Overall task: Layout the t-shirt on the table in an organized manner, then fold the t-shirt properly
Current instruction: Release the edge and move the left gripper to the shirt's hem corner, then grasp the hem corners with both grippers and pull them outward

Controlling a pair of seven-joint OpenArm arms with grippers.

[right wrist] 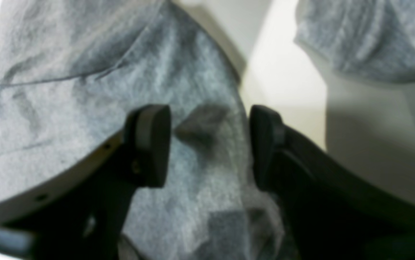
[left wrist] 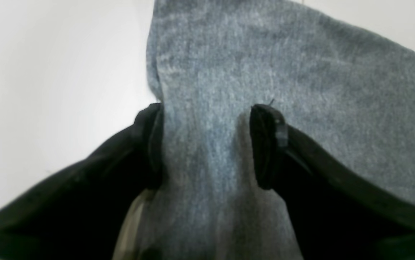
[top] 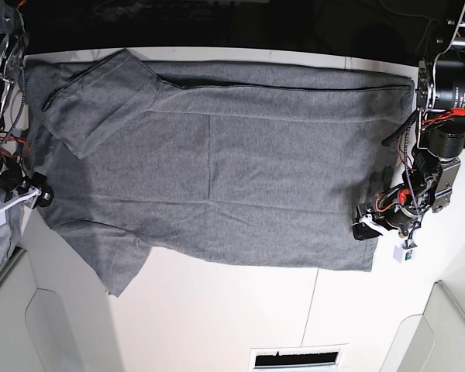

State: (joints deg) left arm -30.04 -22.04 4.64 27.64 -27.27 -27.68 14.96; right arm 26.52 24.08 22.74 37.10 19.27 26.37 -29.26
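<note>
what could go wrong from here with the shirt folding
1. The left tool straddles only a narrow strip at the t-shirt edge, so a closing grip might catch too little cloth or slip.
2. The right tool is open over wrinkled fabric and could pinch several layers.
3. One sleeve lies folded over the body; folding now may trap it.

**Item count, bimanual shirt-folding workspace**

One t-shirt (top: 217, 163), grey, with two short sleeves visible; one white table (top: 217, 318); two robot arms, each ending in one gripper: left gripper (left wrist: 207, 144) and right gripper (right wrist: 209, 144), each with two dark fingers; one dark-slotted white plate (top: 298, 359) at the table's near edge
</note>
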